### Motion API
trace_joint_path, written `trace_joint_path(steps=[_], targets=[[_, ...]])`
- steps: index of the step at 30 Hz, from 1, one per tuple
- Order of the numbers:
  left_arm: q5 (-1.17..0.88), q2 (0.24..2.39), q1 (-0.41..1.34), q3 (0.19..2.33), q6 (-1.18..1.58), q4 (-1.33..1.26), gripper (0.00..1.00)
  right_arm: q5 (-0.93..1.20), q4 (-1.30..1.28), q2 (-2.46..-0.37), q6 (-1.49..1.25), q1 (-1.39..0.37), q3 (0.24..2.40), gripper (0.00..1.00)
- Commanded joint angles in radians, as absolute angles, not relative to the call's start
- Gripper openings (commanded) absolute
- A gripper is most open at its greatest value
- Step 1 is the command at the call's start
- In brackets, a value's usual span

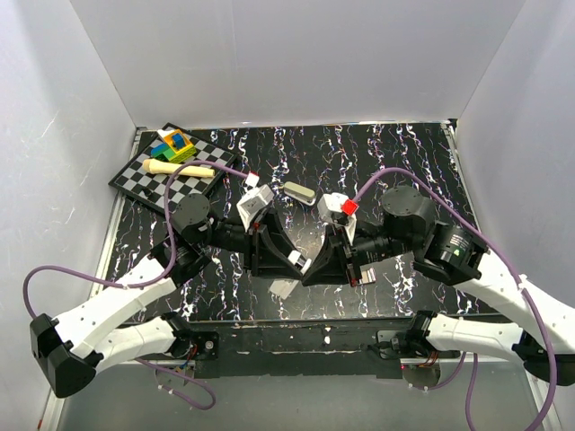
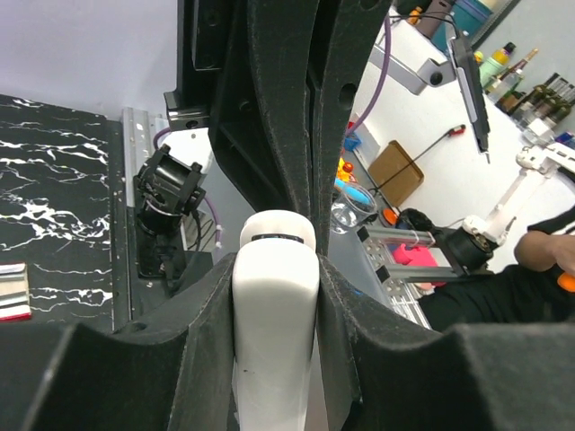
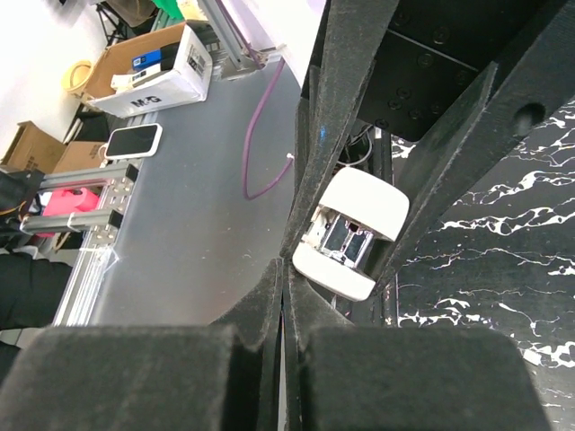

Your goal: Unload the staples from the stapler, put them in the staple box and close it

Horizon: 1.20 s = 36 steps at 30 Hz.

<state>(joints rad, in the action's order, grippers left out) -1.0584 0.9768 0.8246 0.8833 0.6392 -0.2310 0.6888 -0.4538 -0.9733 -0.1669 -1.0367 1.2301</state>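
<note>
**Mia:** What is the left gripper (image 2: 276, 269) doing?

**Tom:** It is squeezing the stapler (image 2: 274, 314). One black finger is on each side of the white bar. The round end sticks up between them.

**Mia:** Why does it hold so tight?

**Tom:** I think so the stapler can't wiggle while the other arm works on it. It is a very little thing, much smaller than the fingers.

**Mia:** And the right gripper (image 1: 319, 263)?

**Tom:** Its two fingers are pressed close together, right at the end of the stapler. I can't see anything pinched between them. From its own camera you look into the stapler's end, and there is shiny metal inside.

**Mia:** So that is where the staples come out?

**Tom:** I guess so. That may be why this end is turned toward the right arm. I can't tell if any staples are out yet.

**Mia:** Where is all this?

**Tom:** In the air, in the middle, over the black table (image 1: 404, 162). The two arms meet there nose to nose.

**Mia:** What else is around?

**Tom:** A small pale piece (image 1: 283, 289) lies on the table under them. A beige block (image 1: 299, 191) sits farther back. A chessboard (image 1: 148, 180) with toys is in the far left corner, well away.
</note>
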Motion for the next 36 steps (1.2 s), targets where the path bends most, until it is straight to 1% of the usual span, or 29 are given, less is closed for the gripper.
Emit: trace_joint_path(steps=[1, 7, 10, 14, 19, 22, 27, 31, 36], targets=[[-1.069, 0.957, 0.894, 0.907, 0.572, -0.124, 0.00, 0.436, -0.195, -0.965, -0.115, -1.014, 1.223, 0.01], [-0.934, 0.931, 0.894, 0.931, 0.488, -0.006, 0.00, 0.333, -0.250, -0.870, -0.121, -1.014, 1.138, 0.01], [-0.836, 0.928, 0.896, 0.960, 0.433, 0.115, 0.00, 0.255, -0.285, -0.812, -0.133, -1.014, 1.089, 0.01], [-0.660, 0.956, 0.894, 1.015, 0.379, 0.250, 0.00, 0.108, -0.366, -0.770, -0.147, -1.012, 1.057, 0.01], [-0.421, 1.015, 0.893, 1.084, 0.347, 0.369, 0.00, -0.029, -0.469, -0.773, -0.182, -1.014, 1.051, 0.01], [-0.240, 1.077, 0.893, 1.150, 0.333, 0.455, 0.00, -0.063, -0.492, -0.788, -0.207, -1.015, 1.042, 0.01], [0.035, 1.195, 0.881, 1.253, 0.339, 0.569, 0.00, -0.060, -0.492, -0.831, -0.248, -1.012, 1.020, 0.01], [0.132, 1.302, 0.827, 1.334, 0.325, 0.644, 0.00, -0.081, -0.508, -0.874, -0.282, -1.014, 1.022, 0.01], [0.140, 1.422, 0.733, 1.364, 0.301, 0.627, 0.00, -0.161, -0.518, -0.913, -0.327, -1.012, 1.014, 0.01]])
